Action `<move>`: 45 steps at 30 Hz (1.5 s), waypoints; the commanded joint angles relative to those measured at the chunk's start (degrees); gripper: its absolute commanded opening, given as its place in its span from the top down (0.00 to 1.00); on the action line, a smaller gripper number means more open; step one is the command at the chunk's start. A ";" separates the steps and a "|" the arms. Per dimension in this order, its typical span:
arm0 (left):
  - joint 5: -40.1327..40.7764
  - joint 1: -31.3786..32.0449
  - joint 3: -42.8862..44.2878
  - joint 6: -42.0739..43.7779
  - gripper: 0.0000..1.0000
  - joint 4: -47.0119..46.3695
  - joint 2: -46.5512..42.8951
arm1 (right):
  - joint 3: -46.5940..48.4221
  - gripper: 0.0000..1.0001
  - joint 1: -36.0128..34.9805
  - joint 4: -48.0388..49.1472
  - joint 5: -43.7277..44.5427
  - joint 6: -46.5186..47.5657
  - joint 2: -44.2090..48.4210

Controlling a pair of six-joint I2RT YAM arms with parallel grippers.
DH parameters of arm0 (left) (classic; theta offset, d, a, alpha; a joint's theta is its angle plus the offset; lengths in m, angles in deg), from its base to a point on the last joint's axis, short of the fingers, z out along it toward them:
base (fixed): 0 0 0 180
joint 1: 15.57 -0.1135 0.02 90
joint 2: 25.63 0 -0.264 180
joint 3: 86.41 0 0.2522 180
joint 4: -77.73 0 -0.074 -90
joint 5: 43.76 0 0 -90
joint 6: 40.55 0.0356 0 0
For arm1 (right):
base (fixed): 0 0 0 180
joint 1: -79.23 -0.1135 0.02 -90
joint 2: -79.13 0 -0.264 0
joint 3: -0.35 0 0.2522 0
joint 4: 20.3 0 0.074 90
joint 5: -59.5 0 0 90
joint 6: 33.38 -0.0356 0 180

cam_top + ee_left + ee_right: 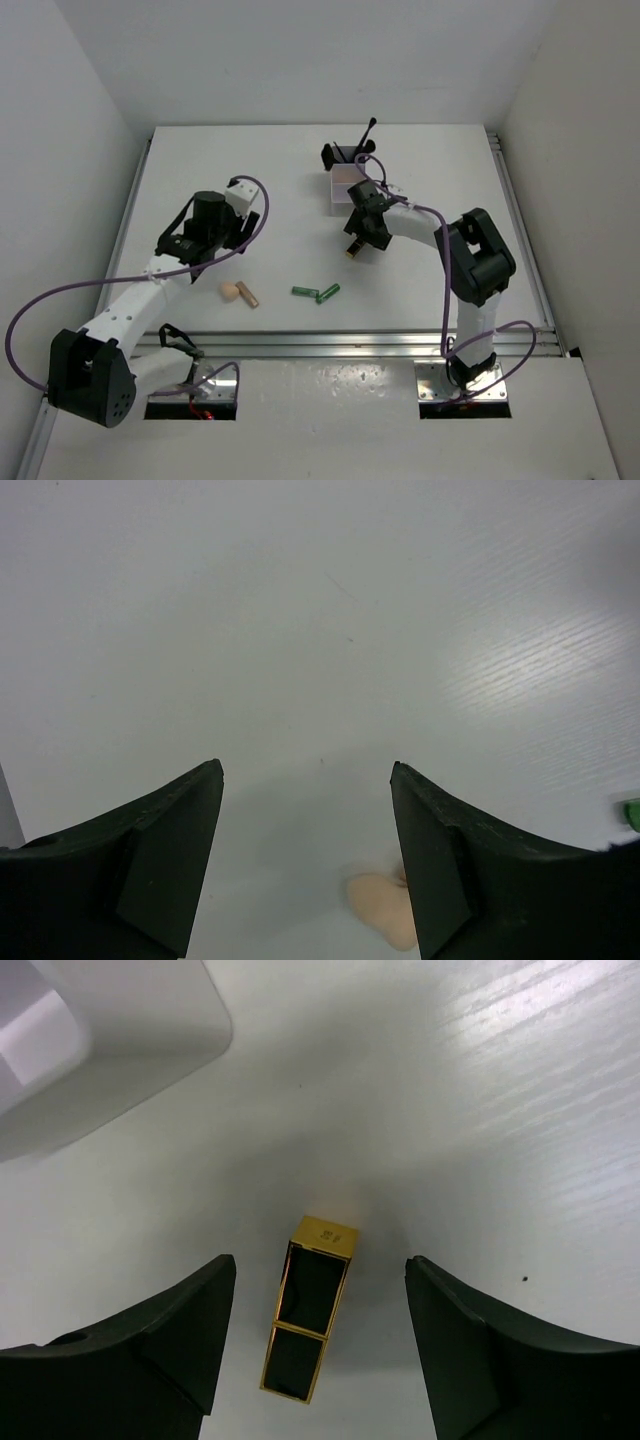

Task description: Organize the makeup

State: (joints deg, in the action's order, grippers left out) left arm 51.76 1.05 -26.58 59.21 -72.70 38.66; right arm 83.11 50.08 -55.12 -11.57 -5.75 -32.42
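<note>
The black-gold lipstick (308,1308) lies on the table between my right gripper's (318,1270) open fingers; it also shows in the top view (354,251), just below the right gripper (364,232). The beige sponge (230,291) and the tan-gold tube (247,295) lie side by side below my left gripper (205,245), which is open and empty. The sponge also shows in the left wrist view (385,909) by the right finger. Two green tubes (316,293) lie mid-table. Black brushes (362,140) stand in the white box (348,186).
The white box's corner shows at the upper left of the right wrist view (100,1040). A metal rail (330,342) runs along the table's near edge. White walls enclose the table on three sides.
</note>
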 commanded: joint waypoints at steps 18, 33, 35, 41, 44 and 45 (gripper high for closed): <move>-0.25 -2.21 -2.46 0.00 0.27 -3.68 -0.75 | 0.19 1.00 1.10 13.97 -12.82 35.92 4.21; -2.09 -4.49 -1.42 1.05 0.28 -4.21 3.38 | 0.07 1.00 12.10 69.58 -50.11 52.60 -1.12; -2.09 -5.10 -1.42 1.05 0.28 -4.74 3.38 | 2.97 1.00 12.44 65.55 -53.82 58.83 -2.35; -3.23 -6.16 -1.42 0.53 0.28 -5.35 4.43 | 16.08 1.00 13.15 26.26 -61.48 89.14 -1.75; -3.76 -6.16 -1.42 0.52 0.28 -5.35 4.97 | 15.30 1.00 13.06 21.51 -61.65 94.33 -0.25; -3.76 -6.16 -1.42 0.52 0.28 -5.35 4.97 | 15.21 1.00 13.06 19.76 -61.74 95.49 0.36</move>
State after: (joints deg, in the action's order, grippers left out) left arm 49.22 -4.48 -28.88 59.89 -76.15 43.36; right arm 97.20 62.98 -24.50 -68.76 77.22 -35.48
